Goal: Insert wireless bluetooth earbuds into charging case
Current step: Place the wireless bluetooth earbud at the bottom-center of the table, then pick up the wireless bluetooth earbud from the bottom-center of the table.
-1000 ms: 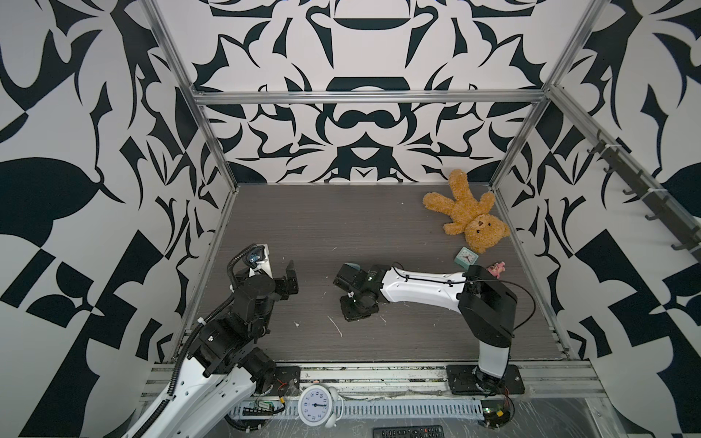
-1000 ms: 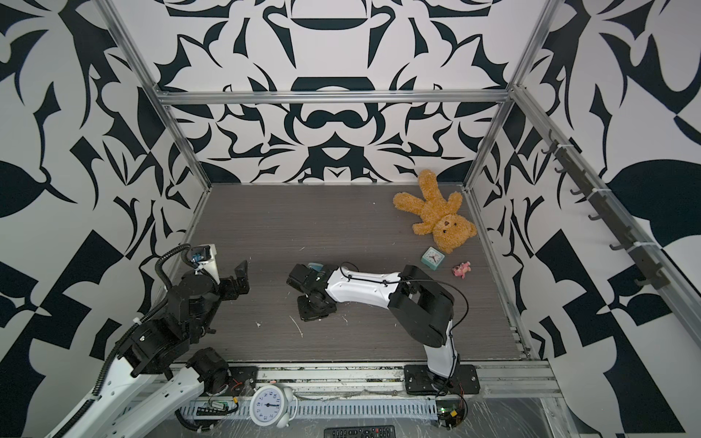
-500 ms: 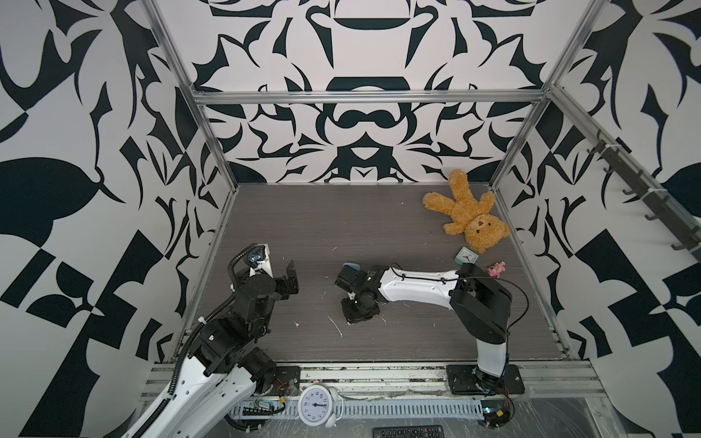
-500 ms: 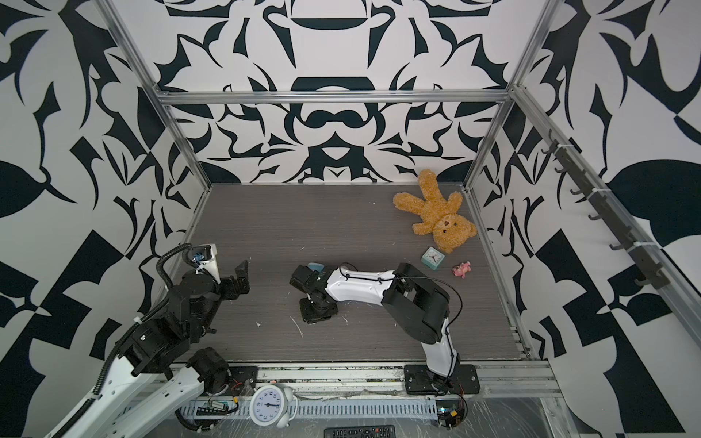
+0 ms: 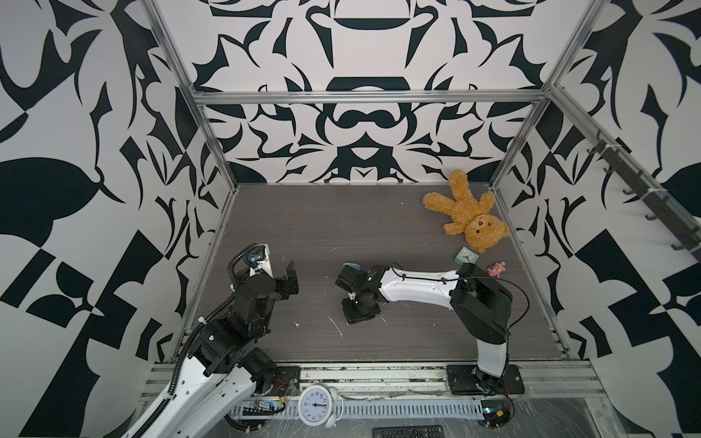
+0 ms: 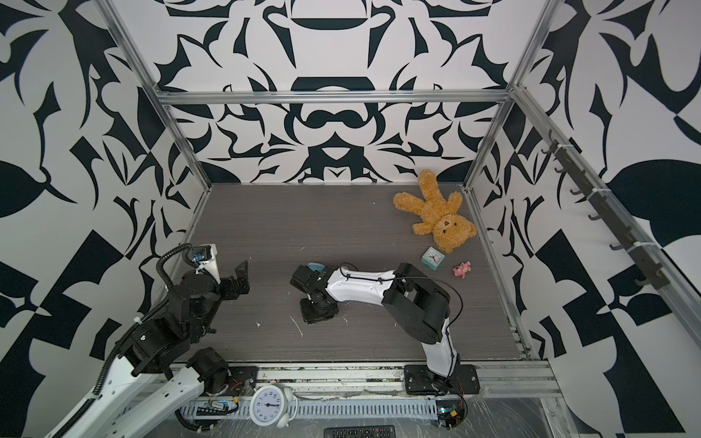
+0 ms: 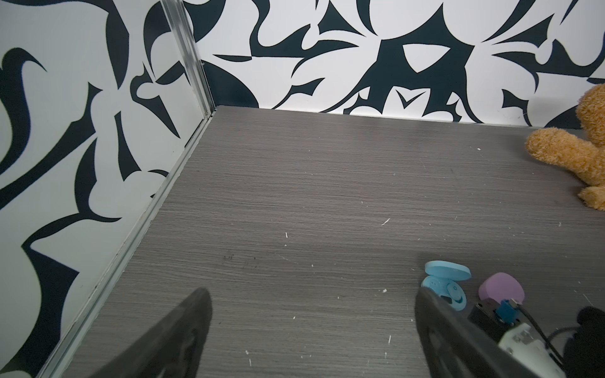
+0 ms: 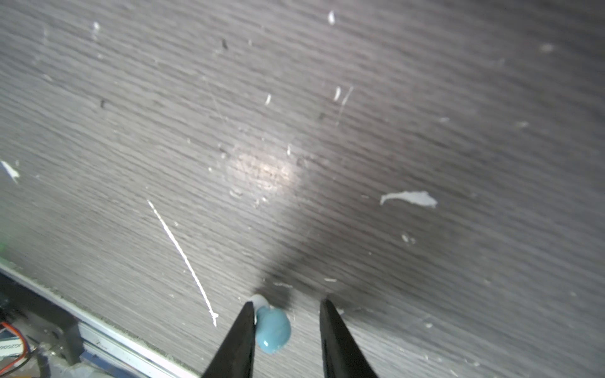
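Between the fingertips of the right gripper (image 8: 286, 302), a pale blue earbud (image 8: 272, 330) touches one finger, with a clear gap to the other: jaws parted, nothing clamped. I cannot tell whether the bud rests on the table (image 8: 327, 131). The left gripper (image 7: 311, 291) is spread wide and empty. The blue charging case (image 7: 445, 288) lies open near the right arm. Risks I foresee: closing off-centre could squirt the rounded bud sideways; or it clings to the finger and falls short of the case.
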